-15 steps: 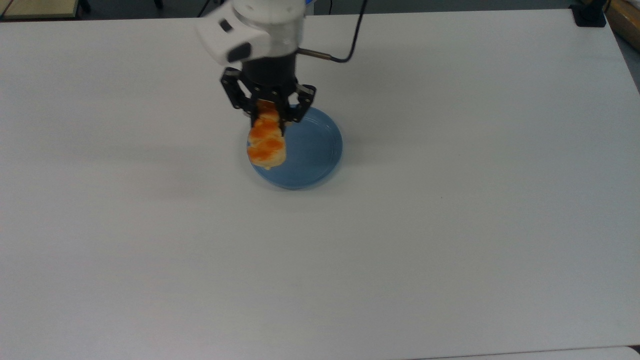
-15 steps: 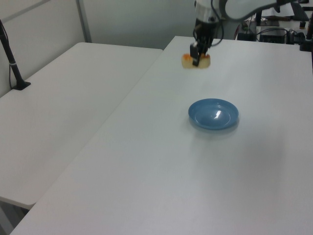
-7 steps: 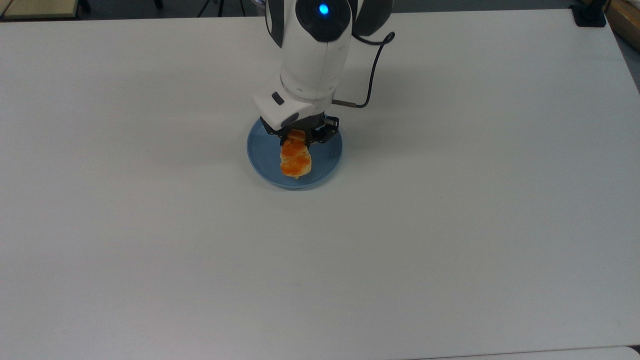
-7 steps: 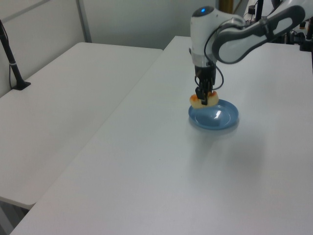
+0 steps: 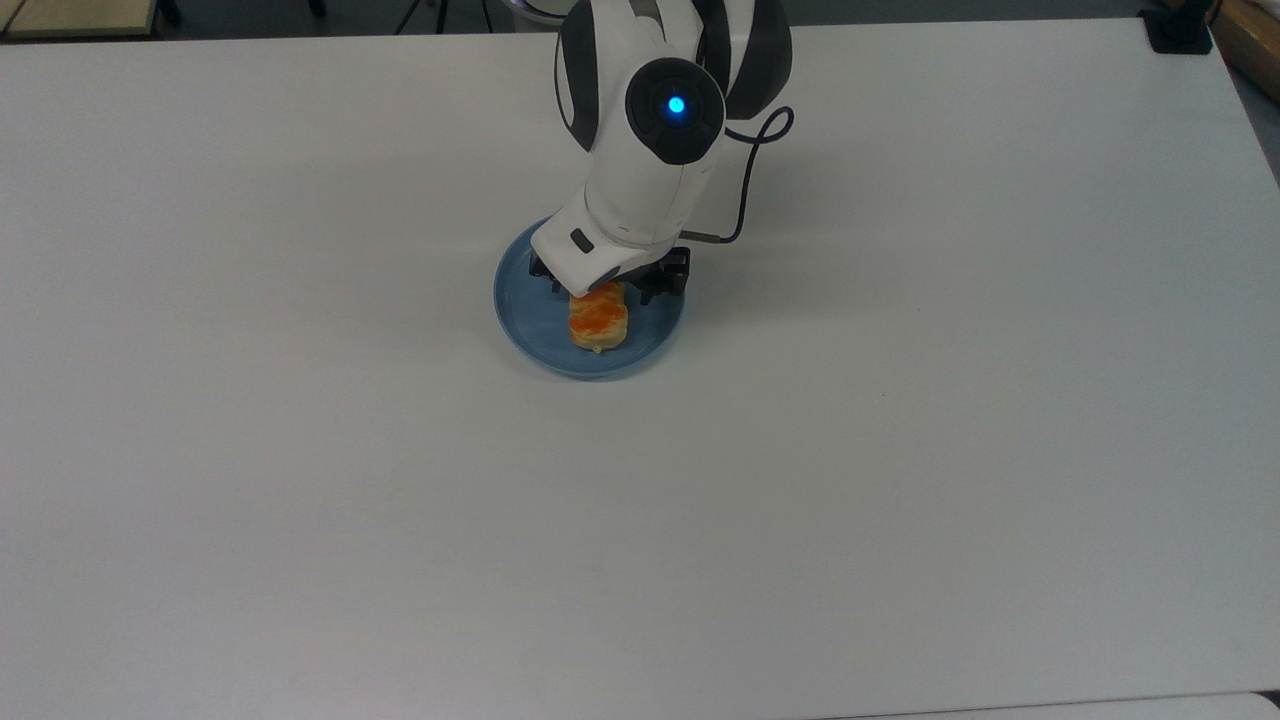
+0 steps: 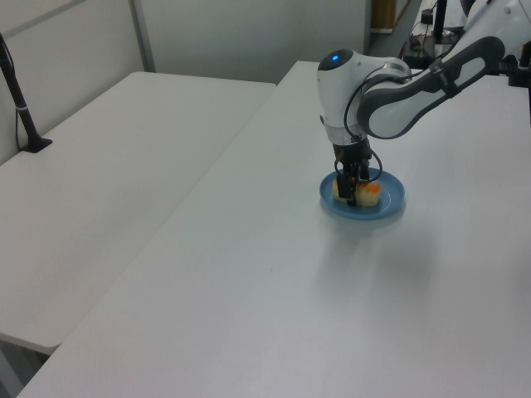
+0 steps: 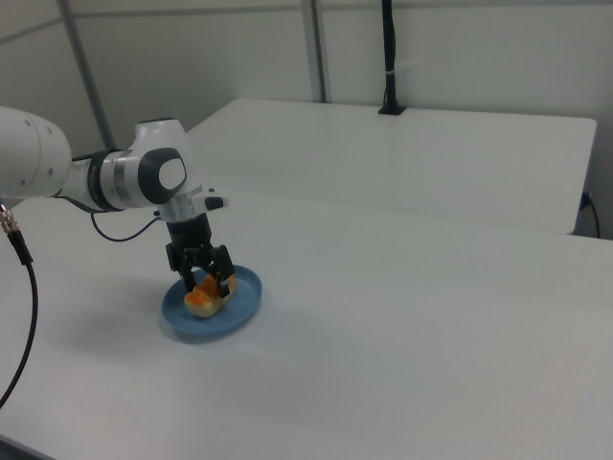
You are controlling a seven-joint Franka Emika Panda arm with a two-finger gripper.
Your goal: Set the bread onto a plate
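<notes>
Small oblong pale-beige bread loaf with glossy orange-brown bumps on top, lying inside the round shallow light-blue plate with a raised rim; shorter than the plate is wide, so blue surface remains exposed on all sides of it. Top face turned upward, glazed patches bright orange against paler, cream-coloured flanks. Long axis running from the top view's upper edge toward its lower edge, near end toward the plate rim on the top view's lower side, far end tucked under the robot wrist. Seen in the left view as a short beige-and-orange block low in the plate; seen in the right view as an orange-topped lump sitting just above the plate floor, contact with the floor not resolvable. Black two-finger gripper pointing straight down over the plate, fingers set one beside each long flank of the loaf and opened wide, no longer pinching it. Same gripper in the top view largely covered by the white arm housing, dark finger mounts protruding at either side of the loaf's far end. Plate resting on the plain white tabletop, roughly mid-width and toward the top view's upper half. Black cable looping from the wrist just beside the plate's upper-right rim in the top view.
</notes>
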